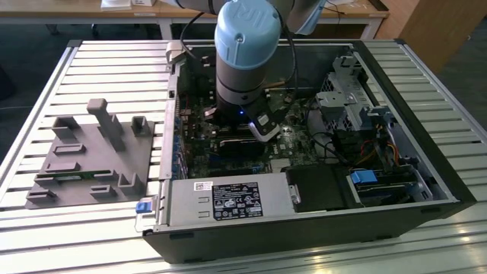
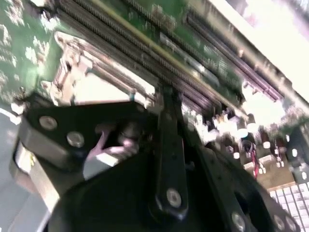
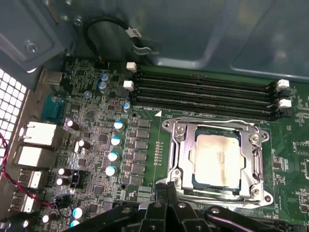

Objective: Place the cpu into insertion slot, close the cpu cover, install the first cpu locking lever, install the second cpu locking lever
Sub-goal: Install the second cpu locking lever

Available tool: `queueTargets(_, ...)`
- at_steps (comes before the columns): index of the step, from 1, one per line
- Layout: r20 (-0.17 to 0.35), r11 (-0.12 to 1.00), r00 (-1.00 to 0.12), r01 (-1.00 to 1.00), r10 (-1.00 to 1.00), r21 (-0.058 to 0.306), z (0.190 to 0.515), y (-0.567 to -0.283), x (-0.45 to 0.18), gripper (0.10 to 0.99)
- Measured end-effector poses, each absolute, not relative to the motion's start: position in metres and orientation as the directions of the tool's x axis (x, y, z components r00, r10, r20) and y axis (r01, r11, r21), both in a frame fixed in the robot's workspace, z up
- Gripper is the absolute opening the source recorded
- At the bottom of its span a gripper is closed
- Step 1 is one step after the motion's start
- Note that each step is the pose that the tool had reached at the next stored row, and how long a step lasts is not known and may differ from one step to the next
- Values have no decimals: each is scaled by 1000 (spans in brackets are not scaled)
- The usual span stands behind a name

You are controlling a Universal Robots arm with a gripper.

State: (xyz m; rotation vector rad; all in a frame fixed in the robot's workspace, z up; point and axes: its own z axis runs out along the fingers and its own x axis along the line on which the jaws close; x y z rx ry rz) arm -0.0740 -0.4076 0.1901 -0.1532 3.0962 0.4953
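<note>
Working at the socket: we see the cpu (image 3: 216, 159) seated in the slot (image 3: 193, 181), cover (image 3: 253, 159) down over it, lower right in the first wrist view. Gripper (image 3: 166, 191) sits at the cover's near edge, fingers together, holding nothing. We judge levers want slow, square pressure under their hooks.

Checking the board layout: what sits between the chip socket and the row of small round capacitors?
In the first wrist view, a column of small dark square components lies between the cpu cover and the capacitors.

light: bright daylight | glare: cpu (image 3: 216, 158) top | blur: second wrist view smeared
</note>
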Motion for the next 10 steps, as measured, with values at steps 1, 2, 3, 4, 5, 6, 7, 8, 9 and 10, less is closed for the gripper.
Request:
queueTargets(1, -18, 945, -995, -97, -96, 312, 190, -408, -74, 118)
queueTargets(2, -18, 945, -995, -97, -96, 313, 190, -407, -74, 118)
queueTargets(3, -18, 944, -995, -97, -96, 314, 190, -407, -75, 118)
queueTargets(4, -18, 944, -995, -97, -96, 315, 189, -407, -75, 118)
queueTargets(5, -18, 944, -995, -97, -96, 316, 189, -407, -75, 118)
queueTargets(6, -18, 944, -995, -97, -96, 317, 189, -407, -76, 118)
queueTargets(7, -18, 943, -995, -97, -96, 317, 189, -406, -76, 118)
queueTargets(8, -18, 943, -995, -97, -96, 318, 188, -406, -77, 118)
queueTargets(9, -18, 943, -995, -97, -96, 319, 188, -406, -77, 118)
queueTargets(10, -18, 943, -995, -97, -96, 319, 187, -406, -78, 118)
